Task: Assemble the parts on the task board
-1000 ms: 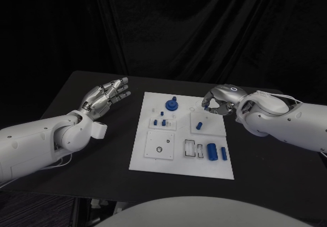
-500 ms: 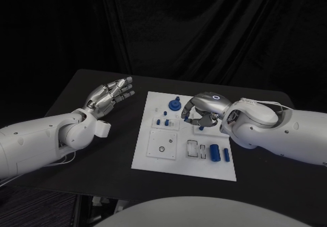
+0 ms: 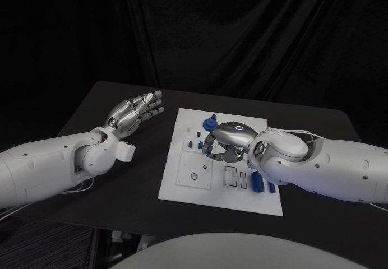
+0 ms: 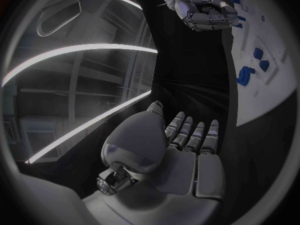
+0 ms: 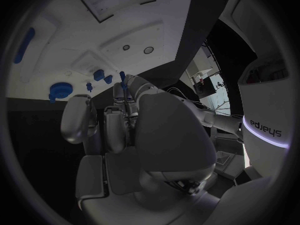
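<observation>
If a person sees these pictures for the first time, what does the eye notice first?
First the right hand, curled over the middle of the white task board, among small blue parts. Next, the left hand hovers open beside the board's left edge, holding nothing.

the task board point(image 3: 182, 190) lies in the middle of the table point(image 3: 97, 106), its long sides running from the near edge toward the far edge. the round knobbed part point(image 3: 210, 123) stands near the board's far edge. small pegs point(image 3: 190, 144) stand behind the square plate with a hole point(image 3: 194, 171) on the board's left half. two long parts point(image 3: 259, 182) lie side by side near the board's right edge. the right hand point(image 3: 227, 140) is over the board's centre. the left hand point(image 3: 133, 115) is over the table, left of the board's far left corner and apart from it.
</observation>
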Controlling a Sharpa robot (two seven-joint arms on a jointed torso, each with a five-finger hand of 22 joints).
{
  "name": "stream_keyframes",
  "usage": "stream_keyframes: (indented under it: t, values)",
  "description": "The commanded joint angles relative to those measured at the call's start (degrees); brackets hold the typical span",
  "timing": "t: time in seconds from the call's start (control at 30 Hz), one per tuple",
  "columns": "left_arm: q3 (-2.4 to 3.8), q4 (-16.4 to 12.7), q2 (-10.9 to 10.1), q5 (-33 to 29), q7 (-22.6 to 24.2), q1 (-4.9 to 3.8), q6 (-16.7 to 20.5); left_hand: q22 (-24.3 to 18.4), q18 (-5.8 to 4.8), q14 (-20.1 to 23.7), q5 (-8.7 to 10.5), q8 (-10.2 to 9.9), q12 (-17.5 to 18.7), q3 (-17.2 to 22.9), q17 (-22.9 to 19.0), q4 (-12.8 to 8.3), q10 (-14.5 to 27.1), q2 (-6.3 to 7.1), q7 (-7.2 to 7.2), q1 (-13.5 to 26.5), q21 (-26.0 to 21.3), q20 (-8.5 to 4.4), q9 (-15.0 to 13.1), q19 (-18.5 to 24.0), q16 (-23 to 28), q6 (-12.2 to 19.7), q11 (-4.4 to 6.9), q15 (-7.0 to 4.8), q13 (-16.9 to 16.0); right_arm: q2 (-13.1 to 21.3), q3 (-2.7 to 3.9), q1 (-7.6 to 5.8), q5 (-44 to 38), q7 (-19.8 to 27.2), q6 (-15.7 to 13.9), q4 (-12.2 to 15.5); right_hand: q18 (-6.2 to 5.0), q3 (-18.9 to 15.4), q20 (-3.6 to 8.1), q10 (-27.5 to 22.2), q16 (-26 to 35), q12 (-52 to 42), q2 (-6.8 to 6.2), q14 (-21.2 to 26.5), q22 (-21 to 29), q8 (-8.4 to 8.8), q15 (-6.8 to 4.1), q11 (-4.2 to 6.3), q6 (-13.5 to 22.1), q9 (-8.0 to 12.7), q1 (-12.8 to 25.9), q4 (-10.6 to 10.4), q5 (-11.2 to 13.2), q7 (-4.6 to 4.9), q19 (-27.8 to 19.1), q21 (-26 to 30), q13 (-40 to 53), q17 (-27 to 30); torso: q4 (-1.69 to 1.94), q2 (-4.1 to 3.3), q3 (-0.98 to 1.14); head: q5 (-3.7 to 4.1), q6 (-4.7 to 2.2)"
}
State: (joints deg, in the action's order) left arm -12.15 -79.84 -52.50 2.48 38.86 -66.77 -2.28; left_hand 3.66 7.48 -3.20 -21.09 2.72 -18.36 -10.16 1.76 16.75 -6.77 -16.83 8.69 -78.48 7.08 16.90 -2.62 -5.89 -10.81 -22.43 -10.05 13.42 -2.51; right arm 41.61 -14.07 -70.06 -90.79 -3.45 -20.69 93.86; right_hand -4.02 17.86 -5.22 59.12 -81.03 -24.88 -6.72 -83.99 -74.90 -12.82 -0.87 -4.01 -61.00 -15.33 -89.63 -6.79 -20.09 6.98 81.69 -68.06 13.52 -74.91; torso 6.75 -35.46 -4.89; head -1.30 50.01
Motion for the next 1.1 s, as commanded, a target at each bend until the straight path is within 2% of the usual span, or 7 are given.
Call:
stream_keyframes:
  t: [0.03, 0.27, 0.53, 0.67, 0.83, 1.1]
  values:
    - [0.05, -0.08, 0.14, -0.12, 4.32, 0.04, -1.00, 0.05, -0.68, -0.14, -0.31, 0.20, -0.23, 0.23, 0.05, 0.09, -0.04, 0.12, 2.68, -0.53, 0.23, 0.00, -0.05, -0.23, -0.13, -0.49, -0.32, 0.22, -0.08, -0.67, 0.03, 0.81, -1.27, -0.82, 0.83, -0.97, -0.73, -0.09, 0.31, 1.00, -0.03, 0.18, 0.38, -2.00, -8.80, 0.34, -0.23, 0.76, 0.33, -0.08, 0.44, 0.28, 0.17, 0.03, -0.03, 0.11, 0.00, -1.59, -0.15, 0.08, -0.06, -0.30, -0.01]
    - [0.05, -0.14, 0.16, -0.12, 4.39, 0.05, -1.18, 0.08, -0.74, -0.18, -0.31, 0.24, -0.43, 0.26, 0.06, 0.10, -0.16, 0.08, 2.74, -0.53, 0.30, 0.00, -0.07, -0.29, -0.25, -0.66, -0.44, 0.23, -0.10, -1.22, 0.03, 2.13, -1.40, -0.76, 0.38, -1.71, -0.71, -0.09, 0.31, 0.99, -0.01, 0.21, 0.37, -2.00, -8.82, 0.36, -0.22, 0.75, 0.36, -0.10, 0.45, 0.29, 0.20, 0.03, 0.01, 0.01, -0.02, -1.56, 0.02, 0.06, -0.06, -0.46, -0.01]
    - [0.05, -0.01, 0.19, -0.12, 4.28, 0.06, -1.29, 0.09, -0.76, -0.18, -0.32, 0.24, -0.44, 0.28, 0.06, 0.10, -0.18, 0.07, 2.77, -0.53, 0.31, 0.00, -0.07, -0.30, -0.26, -0.67, -0.50, 0.24, -0.10, -1.70, 0.04, 3.00, -1.44, -0.63, -0.03, -2.55, -0.69, -0.08, 0.31, 1.00, 0.02, 0.23, 0.37, -1.99, -8.85, 0.37, -0.22, 0.76, 0.36, -0.12, 0.44, 0.31, 0.23, 0.02, 0.05, -0.08, -0.02, -1.51, -0.19, 0.00, 0.00, -0.61, -0.01]
    - [0.05, -0.01, 0.21, -0.12, 4.21, 0.07, -1.41, 0.09, -0.76, -0.18, -0.32, 0.24, -0.44, 0.28, 0.06, 0.10, -0.18, 0.07, 2.77, -0.53, 0.31, 0.00, -0.07, -0.30, -0.26, -0.67, -0.50, 0.24, -0.10, -1.90, 0.04, 3.20, -1.44, -0.57, -0.23, -2.85, -0.67, -0.08, 0.30, 1.02, 0.04, 0.25, 0.36, -1.99, -8.87, 0.37, -0.22, 0.76, 0.36, -0.14, 0.42, 0.34, 0.29, 0.02, 0.08, -0.15, -0.03, -1.49, -0.06, 0.03, 0.04, -0.68, -0.01]
    - [0.05, 0.06, 0.19, -0.12, 4.17, 0.08, -1.46, 0.13, -0.83, -0.21, -0.38, 0.27, -0.55, 0.35, 0.07, 0.09, -0.26, 0.05, 2.89, -0.56, 0.41, 0.00, -0.08, -0.39, -0.34, -0.77, -0.66, 0.24, -0.10, -2.18, 0.04, 3.32, -1.44, -0.53, -0.38, -3.19, -0.68, -0.07, 0.30, 1.04, 0.05, 0.27, 0.35, -1.99, -8.86, 0.38, -0.21, 0.77, 0.36, -0.18, 0.40, 0.37, 0.37, 0.02, 0.07, -0.12, -0.04, -1.47, -0.22, 0.00, 0.02, -0.91, -0.01]
    - [0.05, 0.15, 0.23, -0.12, 4.08, 0.09, -1.58, 0.16, -0.87, -0.30, -0.40, 0.29, -0.67, 0.39, 0.10, 0.10, -0.33, 0.05, 2.99, -0.58, 0.47, 0.00, -0.09, -0.44, -0.56, -0.84, -0.74, 0.29, -0.11, -2.63, 0.04, 3.59, -1.44, -0.47, -0.41, -3.57, -0.67, -0.03, 0.31, 1.14, -0.05, 0.29, 0.39, -2.04, -8.87, 0.35, -0.22, 0.79, 0.28, -0.26, 0.33, 0.45, 0.48, 0.00, 0.10, -0.15, -0.05, -1.61, -0.09, 0.04, 0.04, -0.70, -0.01]
